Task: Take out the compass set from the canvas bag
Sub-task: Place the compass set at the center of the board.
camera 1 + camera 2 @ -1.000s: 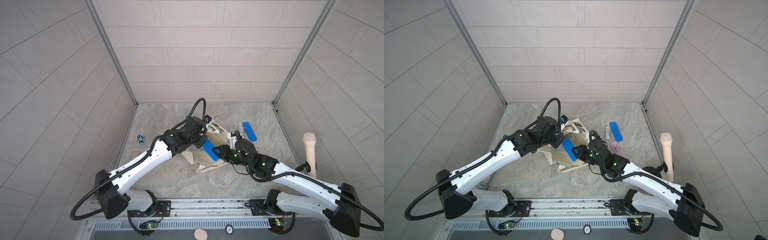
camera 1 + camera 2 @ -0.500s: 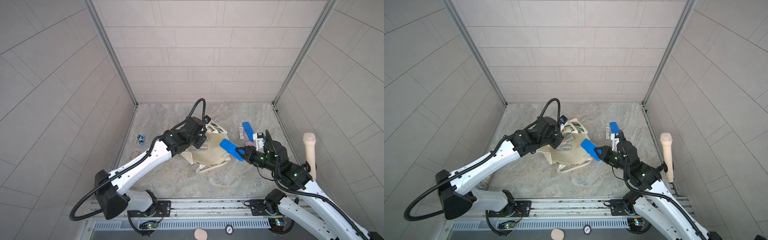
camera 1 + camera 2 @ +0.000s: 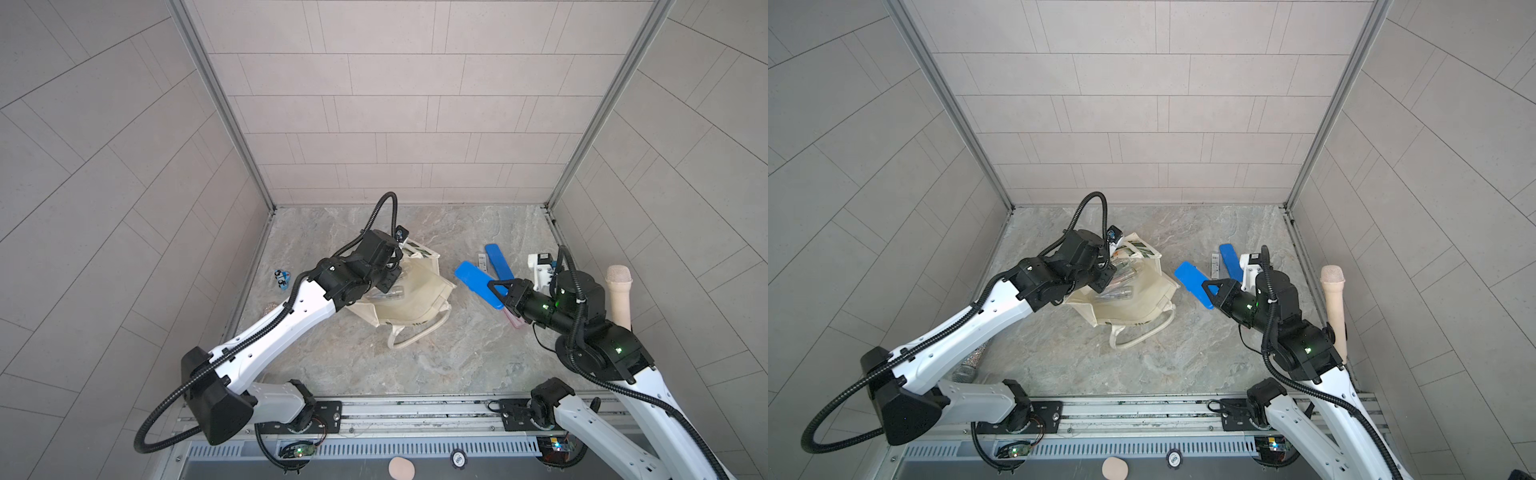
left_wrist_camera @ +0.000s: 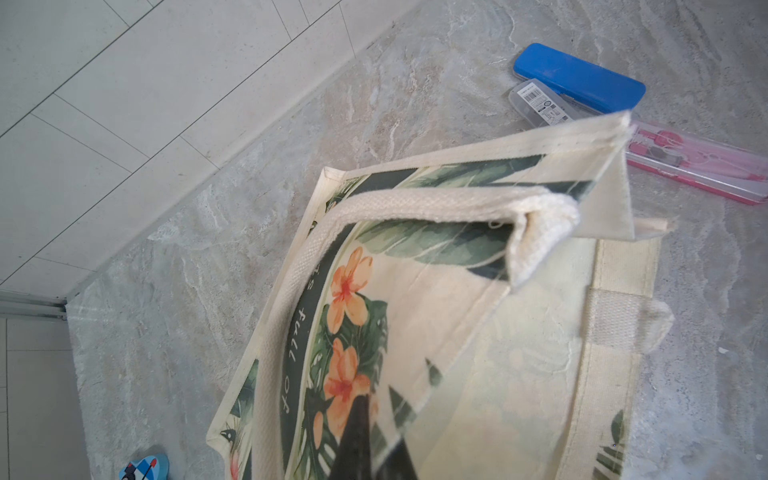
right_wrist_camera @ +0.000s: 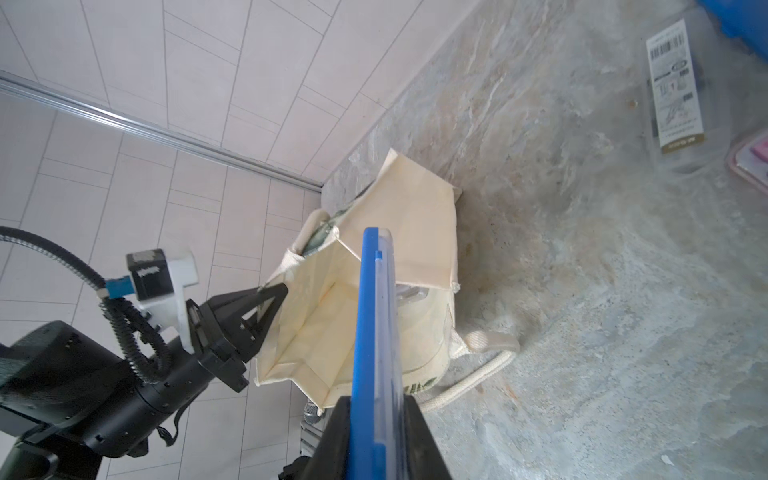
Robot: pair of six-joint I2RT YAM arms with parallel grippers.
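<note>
The right jaws are closed tight on the near end of the compass set, a flat blue case with a clear lid that the right wrist view shows edge-on. A second ago this case sat at the mouth of the canvas bag, with the right arm stretched across to it. Since then the arm has drawn back to the right. The case is now fully out of the bag and only just beside it, over the marble worktop. Its far end may hang just above the surface; the top views do not settle this.

It lies near a second blue case, a clear case with a barcode label and a pink case, all lying on the worktop.

The left jaws have stayed pinched on the bag's rim, holding the mouth open towards the right arm. The bag has shifted a little to the left; its loop handle trails on the worktop.
</note>
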